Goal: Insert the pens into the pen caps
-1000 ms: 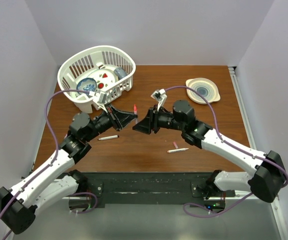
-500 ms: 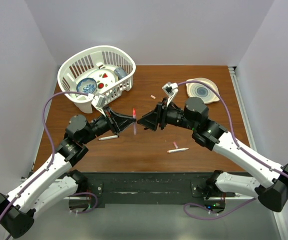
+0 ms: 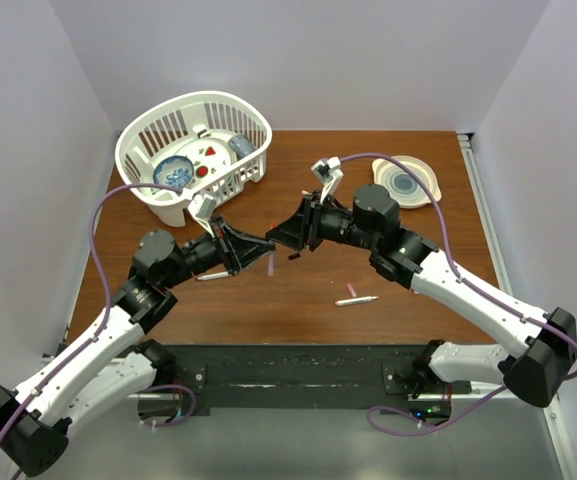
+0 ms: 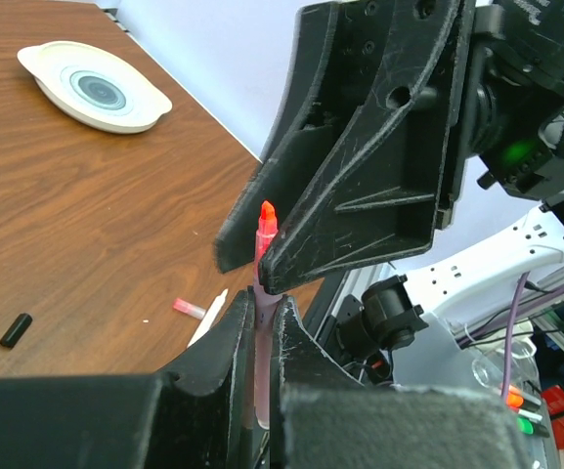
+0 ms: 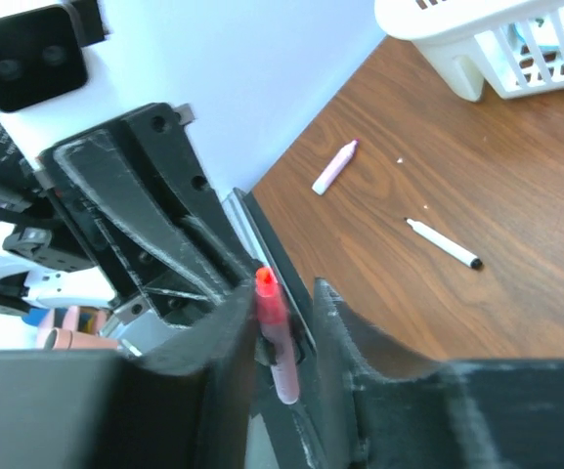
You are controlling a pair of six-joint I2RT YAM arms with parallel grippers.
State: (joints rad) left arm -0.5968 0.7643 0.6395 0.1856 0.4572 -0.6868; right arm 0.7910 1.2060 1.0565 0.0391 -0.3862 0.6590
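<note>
Above the table, the left gripper pinches an upright pink pen, tip bare; the right gripper stands spread around it. Nothing looks capped yet: white pen, pink cap and black cap lie loose nearby.

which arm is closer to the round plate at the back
Right. The right arm sits just beside the plate; the left arm is far off, near the basket.

No legible text, no labels or brands, no numbers or signs
</note>
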